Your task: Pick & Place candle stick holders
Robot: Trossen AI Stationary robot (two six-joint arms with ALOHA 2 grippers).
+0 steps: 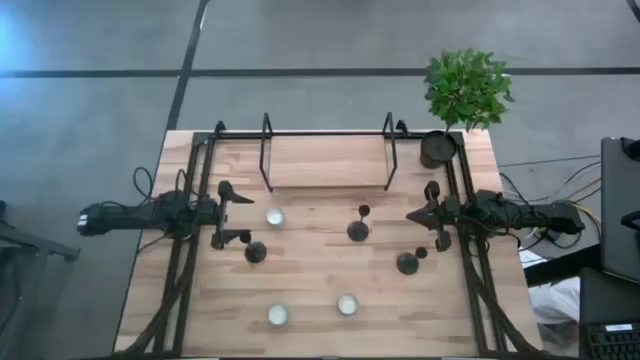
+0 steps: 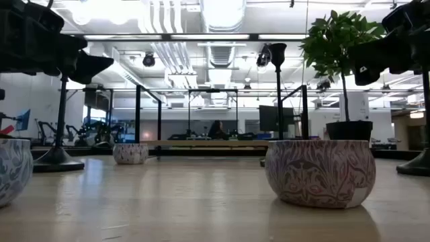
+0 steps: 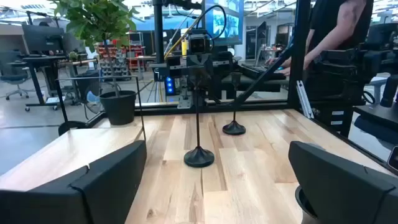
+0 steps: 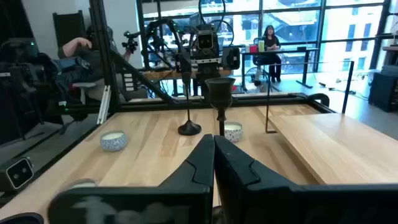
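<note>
1. Nearest the low camera sits a patterned candle bowl on the worktop, with a second one cut off at the picture's edge.
2. Left claw hovers by the worktop's left edge, its fingers spread wide and holding nothing.
3. Right claw hangs by the right edge, fingers pressed together (nothing between them).
4. Three black candle stick holders stand upright: the left holder just beside the left claw, the middle holder near the worktop's centre, and the right holder close to the right claw.
5. Three white candles lie on the wood: one toward the left claw, two near the front edge.
6. At the back right corner stands a potted plant.
7. A raised wooden shelf spans the back edge.
8. Beyond the worktop a person stands at a desk.
</note>
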